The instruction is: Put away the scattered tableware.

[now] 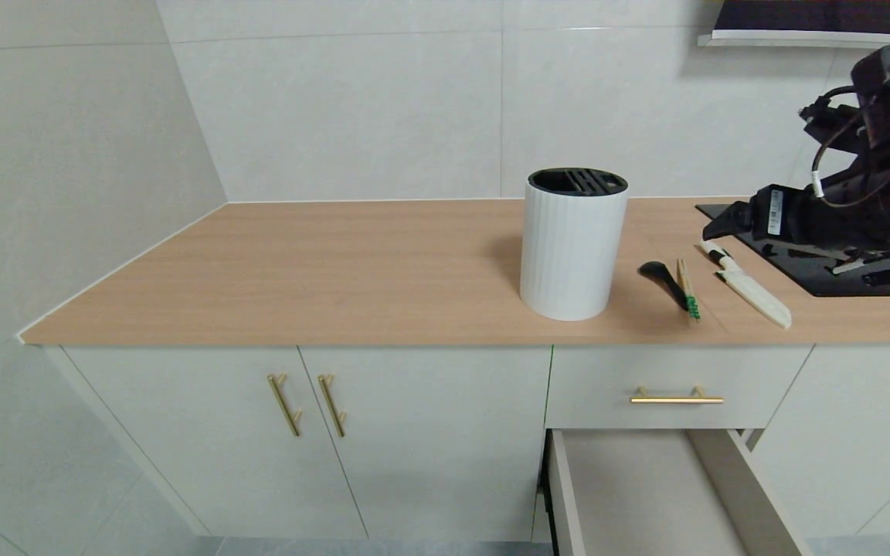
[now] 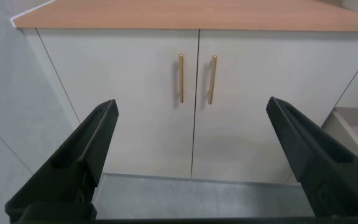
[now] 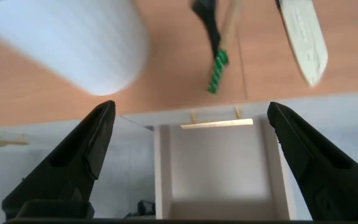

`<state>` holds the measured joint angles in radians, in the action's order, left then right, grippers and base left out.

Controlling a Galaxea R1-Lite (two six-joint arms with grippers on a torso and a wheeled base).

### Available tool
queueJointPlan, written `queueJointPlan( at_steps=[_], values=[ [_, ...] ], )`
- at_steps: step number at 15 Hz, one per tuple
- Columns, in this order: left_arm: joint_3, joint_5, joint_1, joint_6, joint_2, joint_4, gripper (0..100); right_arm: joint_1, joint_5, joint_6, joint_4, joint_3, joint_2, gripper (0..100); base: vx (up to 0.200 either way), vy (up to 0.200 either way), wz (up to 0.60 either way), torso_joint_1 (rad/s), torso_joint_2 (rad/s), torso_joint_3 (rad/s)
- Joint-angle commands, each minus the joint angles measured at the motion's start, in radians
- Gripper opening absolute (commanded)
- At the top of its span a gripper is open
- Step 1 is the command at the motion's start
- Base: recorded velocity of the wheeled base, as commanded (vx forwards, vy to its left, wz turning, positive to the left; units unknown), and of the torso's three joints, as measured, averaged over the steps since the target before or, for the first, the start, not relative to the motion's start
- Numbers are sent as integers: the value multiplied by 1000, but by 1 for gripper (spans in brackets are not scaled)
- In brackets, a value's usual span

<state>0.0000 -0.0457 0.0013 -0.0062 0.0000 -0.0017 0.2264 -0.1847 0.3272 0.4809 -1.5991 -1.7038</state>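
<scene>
While the knife (image 1: 750, 287), chopsticks (image 1: 687, 287) and black spoon (image 1: 661, 279) are lying on the counter (image 1: 337, 270) beside the white holder (image 1: 573, 243), the right gripper (image 3: 190, 109), jaws apart, is hovering above them; a first pick likely calls for descending squarely.

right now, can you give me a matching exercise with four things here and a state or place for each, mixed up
Things:
1 white holder
2 knife
3 chopsticks
4 lower drawer

States or places:
a pulled open
b green tips
c standing upright on the counter
d lying nearest the cooktop

Pairs: 1-c, 2-d, 3-b, 4-a
</scene>
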Motion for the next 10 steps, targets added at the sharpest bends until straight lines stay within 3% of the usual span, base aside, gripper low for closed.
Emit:
queueJointPlan(
  at_steps=[1,4,6,10],
  values=[
    [0,0,0,2,0,-1,100,1,-47,38,22,-77,-151,100,0,0,0,0,0,0],
    [0,0,0,0,0,-1,100,1,-174,111,84,-205,-307,100,0,0,0,0,0,0],
    [0,0,0,0,0,-1,100,-1,-193,158,140,-283,-370,100,0,0,0,0,0,0],
    [0,0,0,2,0,-1,100,-13,-203,177,150,-309,-422,100,0,0,0,0,0,0]
  ],
)
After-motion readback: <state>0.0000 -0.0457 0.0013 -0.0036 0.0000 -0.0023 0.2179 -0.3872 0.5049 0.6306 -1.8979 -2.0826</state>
